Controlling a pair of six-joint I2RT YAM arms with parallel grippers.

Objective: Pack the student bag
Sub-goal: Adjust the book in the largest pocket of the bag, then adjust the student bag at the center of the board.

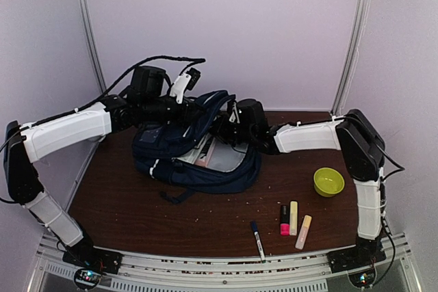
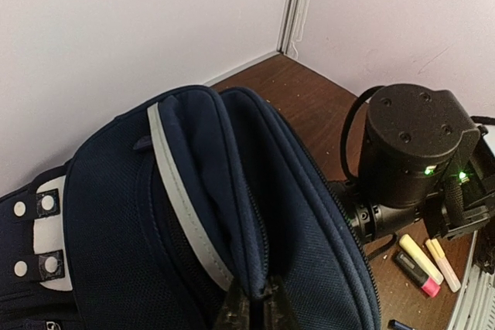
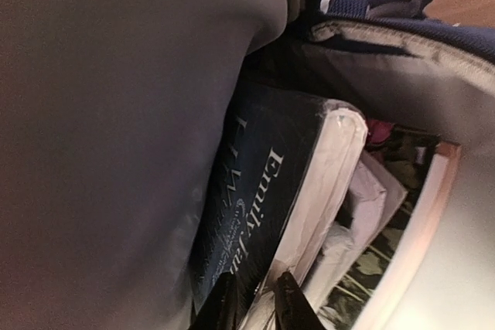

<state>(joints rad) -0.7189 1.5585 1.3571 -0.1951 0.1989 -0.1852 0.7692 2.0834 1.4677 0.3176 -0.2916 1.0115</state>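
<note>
Overhead and wrist views of the packing station. The student bag (image 1: 168,143) lies on its side at the middle of the brown table (image 1: 130,210), mouth toward the right arm, grey lining exposed. The left gripper (image 2: 251,308) is pinched tight on the bag's upper rim, holding the flap up. The right gripper (image 3: 257,304) is inside the opening – its fingers narrow, set on either side of the edge of a dark book (image 3: 255,191) with white lettering; whether they press it cannot be told. On the table near the right arm: a green bowl (image 1: 328,181), three highlighters (image 1: 293,218) and a white pen (image 1: 257,239) with a dark blue cap.
</note>
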